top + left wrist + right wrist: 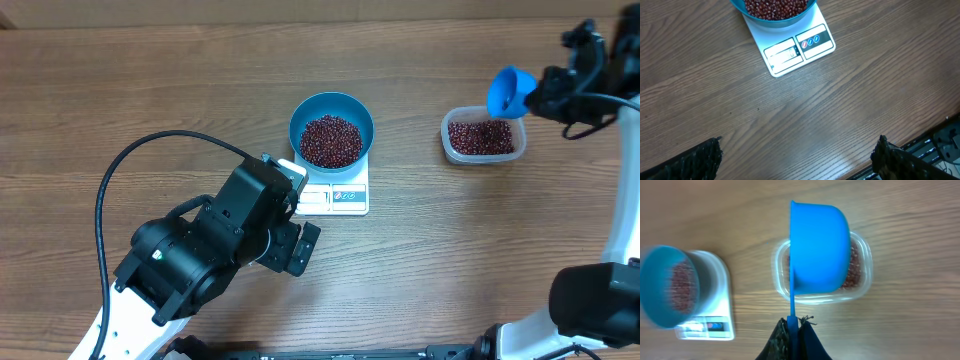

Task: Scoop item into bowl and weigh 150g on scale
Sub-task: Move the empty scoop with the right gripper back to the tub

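Observation:
The bright blue bowl (331,127) holds a heap of dark red beans (331,140) and stands on the white scale (338,195), whose display panel (799,49) faces the near edge. My left gripper (799,157) hangs open over bare wood in front of the scale, nothing between its fingers. At the far right my right gripper (794,321) is shut on the handle of a small blue scoop (819,247), held on its side above a clear tub (483,135) that also contains beans (481,137).
The left arm's black body (215,245) and its looping cable (130,165) cover the near left of the table. The table's front edge (920,145) shows at the lower right of the left wrist view.

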Motion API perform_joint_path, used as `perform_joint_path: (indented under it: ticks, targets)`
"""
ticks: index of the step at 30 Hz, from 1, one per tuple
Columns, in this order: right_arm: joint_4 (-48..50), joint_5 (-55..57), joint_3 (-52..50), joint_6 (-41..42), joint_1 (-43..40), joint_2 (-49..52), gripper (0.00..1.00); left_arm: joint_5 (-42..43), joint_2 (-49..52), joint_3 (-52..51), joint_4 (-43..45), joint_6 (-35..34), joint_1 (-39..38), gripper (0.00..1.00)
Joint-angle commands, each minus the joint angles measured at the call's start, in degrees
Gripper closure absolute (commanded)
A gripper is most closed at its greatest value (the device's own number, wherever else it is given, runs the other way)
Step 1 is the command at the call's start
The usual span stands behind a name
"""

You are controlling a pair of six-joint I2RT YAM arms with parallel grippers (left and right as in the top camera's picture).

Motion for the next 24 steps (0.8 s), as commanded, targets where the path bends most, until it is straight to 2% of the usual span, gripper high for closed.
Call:
perform_joint_path:
  ticks: [1, 5, 10, 16, 19, 21, 22, 24]
  targets:
    - [-0.39, 23.52, 1.20, 3.72, 7.69, -0.68, 0.96, 0.22, 0.31, 0.70, 0.09, 0.87, 0.09, 0.01]
    - [-1.70, 32.81, 0.37, 3.91, 12.83, -0.66, 0.96, 0.22, 0.31, 0.70, 0.07, 0.87, 0.09, 0.00]
    - [-1.92, 38.80, -1.66, 4.50, 16.15, -0.13, 0.96, 0.22, 0.31, 0.70, 0.07, 0.87, 0.09, 0.00]
    - [-1.97, 38.71, -1.68, 4.74, 17.22, -0.13, 0.96, 0.22, 0.31, 0.70, 0.09, 0.87, 0.09, 0.01]
    - [-1.86, 26.99, -1.68, 4.94, 16.76, -0.33, 0.96, 0.22, 0.31, 0.70, 0.07, 0.87, 0.09, 0.00]
    - [-0.63, 10.58, -1.68, 4.48, 14.97, -1.51, 0.96, 0.22, 0.31, 0.70, 0.07, 0.87, 0.09, 0.00]
    - [-0.35, 7.32, -1.68, 3.93, 14.49, -1.92, 0.96, 0.22, 0.31, 0.70, 0.07, 0.87, 0.09, 0.00]
    - [-0.46, -3.26, -1.68, -0.44, 13.14, -4.04, 0.96, 0.22, 0.31, 0.70, 0.07, 0.87, 0.09, 0.00]
